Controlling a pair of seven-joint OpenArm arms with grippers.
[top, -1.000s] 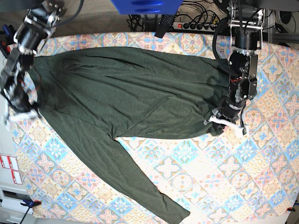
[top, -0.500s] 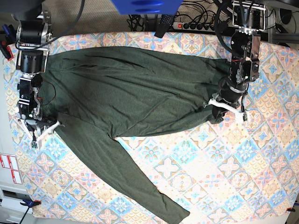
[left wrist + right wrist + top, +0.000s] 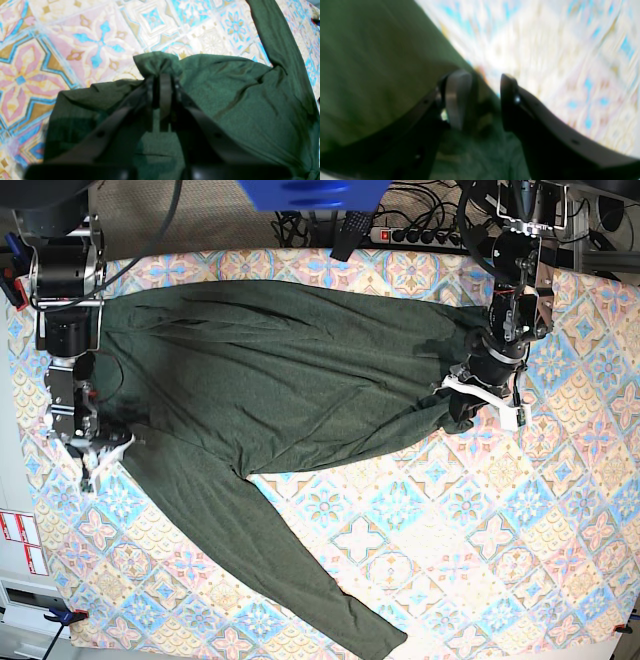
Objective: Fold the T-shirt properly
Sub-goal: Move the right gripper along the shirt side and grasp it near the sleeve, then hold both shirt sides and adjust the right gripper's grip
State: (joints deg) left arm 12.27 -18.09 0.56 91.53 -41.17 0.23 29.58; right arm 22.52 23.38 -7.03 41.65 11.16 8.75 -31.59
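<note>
The T-shirt (image 3: 270, 390) lies spread across the patterned desk (image 3: 480, 540). The left end effector (image 3: 161, 77), arm reaching down, is clamped on a bunched fold at the shirt's edge. The right end effector (image 3: 485, 100) stands parted over the opposite edge, gripping nothing visible.

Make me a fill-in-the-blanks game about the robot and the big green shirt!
1. The left gripper is pinching a bunched-up bit of the ____ T-shirt.
2. The right gripper has its jaws ____, with nothing pinched between them.
3. One long ____ of the shirt stretches down toward the bottom edge in the base view.
4. Under the shirt lies a tablecloth with a colourful ____ pattern.

Missing words: green; open; sleeve; tile
</note>
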